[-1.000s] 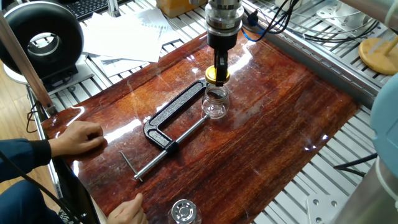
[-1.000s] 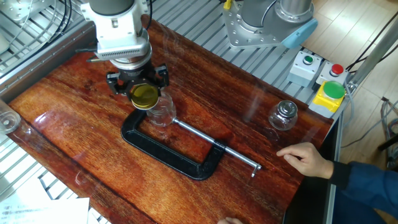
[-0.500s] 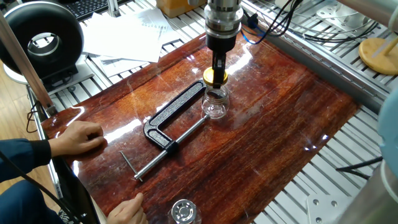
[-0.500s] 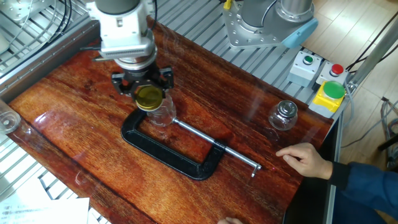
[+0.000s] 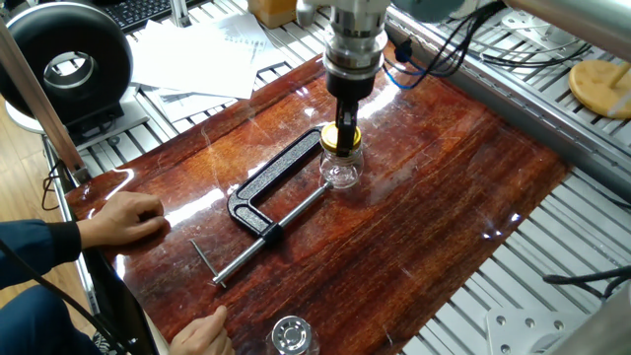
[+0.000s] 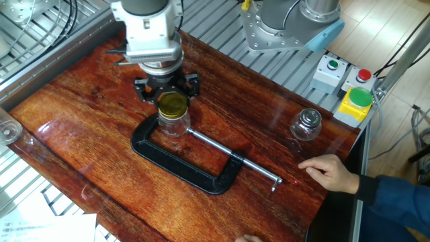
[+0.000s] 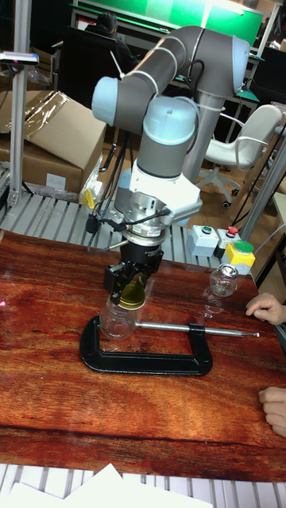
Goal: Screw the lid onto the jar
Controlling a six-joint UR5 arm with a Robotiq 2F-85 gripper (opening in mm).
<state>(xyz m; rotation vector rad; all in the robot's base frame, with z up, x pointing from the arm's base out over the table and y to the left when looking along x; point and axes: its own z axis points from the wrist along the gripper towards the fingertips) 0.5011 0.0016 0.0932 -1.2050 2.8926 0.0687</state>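
Note:
The small clear glass jar (image 5: 341, 172) stands upright on the red-brown wooden table, held in the jaws of a black C-clamp (image 5: 275, 190). My gripper (image 5: 344, 126) points straight down over it, shut on the yellow-gold lid (image 5: 341, 139). The lid sits level right over the jar's mouth; whether it touches the neck I cannot tell. From the other side, the lid (image 6: 172, 104) covers the jar (image 6: 173, 124) beneath the gripper (image 6: 168, 93). The tall view shows the gripper (image 7: 132, 282), the lid (image 7: 133, 296) and the jar (image 7: 119, 318) stacked in line.
The C-clamp (image 6: 190, 169) stretches its screw rod toward a person's hands (image 5: 123, 217) (image 6: 329, 171) at the table edge. A second clear jar with a silvery top (image 6: 307, 124) stands near a button box (image 6: 355, 101). A tan wooden disc (image 5: 599, 84) lies off the table.
My gripper has carried the lid sideways from beside the jar to right over its mouth, and a little lower. The jar, the clamp and the hands have stayed put.

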